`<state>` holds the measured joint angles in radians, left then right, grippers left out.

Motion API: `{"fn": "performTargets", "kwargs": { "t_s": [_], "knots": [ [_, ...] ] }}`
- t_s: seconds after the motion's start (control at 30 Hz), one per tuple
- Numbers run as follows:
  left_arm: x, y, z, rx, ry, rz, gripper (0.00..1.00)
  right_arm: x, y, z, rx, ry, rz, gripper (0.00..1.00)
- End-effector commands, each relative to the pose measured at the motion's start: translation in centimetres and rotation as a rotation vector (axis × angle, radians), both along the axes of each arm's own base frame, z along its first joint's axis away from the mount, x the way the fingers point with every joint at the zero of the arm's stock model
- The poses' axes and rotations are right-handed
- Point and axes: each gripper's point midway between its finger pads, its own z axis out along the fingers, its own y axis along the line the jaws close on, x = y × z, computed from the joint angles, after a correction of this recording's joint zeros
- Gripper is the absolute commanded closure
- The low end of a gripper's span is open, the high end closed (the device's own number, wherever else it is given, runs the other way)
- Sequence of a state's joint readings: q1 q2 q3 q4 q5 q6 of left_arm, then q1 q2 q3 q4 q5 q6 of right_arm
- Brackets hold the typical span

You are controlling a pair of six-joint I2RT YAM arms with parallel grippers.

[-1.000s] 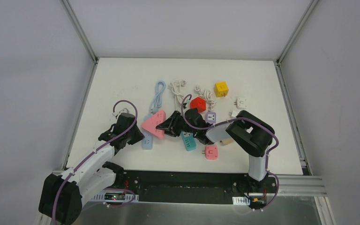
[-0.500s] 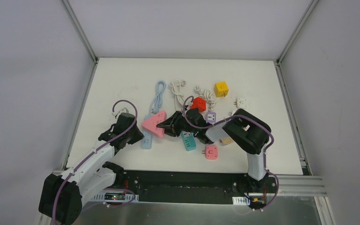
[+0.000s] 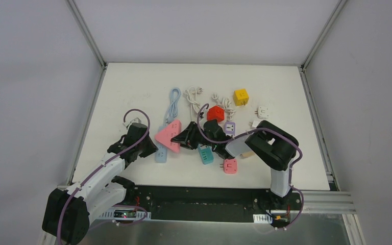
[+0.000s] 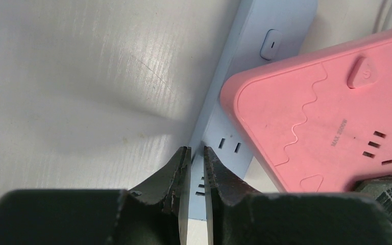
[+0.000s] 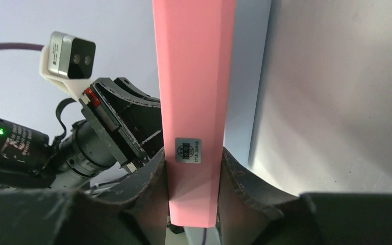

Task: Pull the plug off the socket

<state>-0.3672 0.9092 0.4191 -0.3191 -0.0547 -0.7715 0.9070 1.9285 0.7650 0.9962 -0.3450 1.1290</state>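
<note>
While the left tool [image 4: 194, 154] presses down with its fingers closed on nothing, its tips bear on the near end of the pale blue power strip [image 4: 265, 30], pinning it to the surface [image 4: 81, 76]. Just ahead and to the right of those tips, the pink triangular unit [image 4: 311, 112] lies over the strip, covering part of its socket face. The right tool [image 5: 194, 171] grips this pink unit by its edge, one finger on each flat face, and the strip shows directly behind it. Whether the plug pins have left the socket cannot be told; the joint is hidden under the pink body.

Step in hand, as judged: hold-down set, grip set, extraction pending. The next move calls for a straight pull on the pink unit away from the strip face, without twisting, while the left tool maintains downward pressure. Beyond the right tool, a red cube adaptor [image 3: 215, 113] and a yellow cube adaptor [image 3: 241, 96] rest well apart from the work.
</note>
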Motion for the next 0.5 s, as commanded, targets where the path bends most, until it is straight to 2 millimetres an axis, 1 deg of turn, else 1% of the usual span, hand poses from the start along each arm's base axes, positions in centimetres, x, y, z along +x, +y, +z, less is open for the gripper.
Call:
{"fn": "performTargets", "kwargs": {
  "t_s": [0.0,0.1,0.23,0.37,0.47],
  "knots": [
    [-3.8,1.2,-3.0,0.066,0.165,-0.023,0.85,0.2,0.7,8.2,0.169,-0.269,0.008,1.00],
    [-3.8,1.1,-3.0,0.064,0.167,-0.024,0.84,0.7,0.5,8.5,0.184,-0.218,-0.028,1.00],
    [-3.8,1.1,-2.9,0.064,0.168,-0.023,0.84,1.7,0.2,8.3,0.215,-0.062,-0.080,1.00],
    [-3.8,1.1,-2.9,0.064,0.165,-0.025,0.84,2.6,-0.3,7.5,0.225,0.108,-0.131,1.00],
    [-3.8,1.1,-2.8,0.063,0.164,-0.028,0.84,2.9,-0.3,7.0,0.217,0.181,-0.138,1.00]
  ]
}}
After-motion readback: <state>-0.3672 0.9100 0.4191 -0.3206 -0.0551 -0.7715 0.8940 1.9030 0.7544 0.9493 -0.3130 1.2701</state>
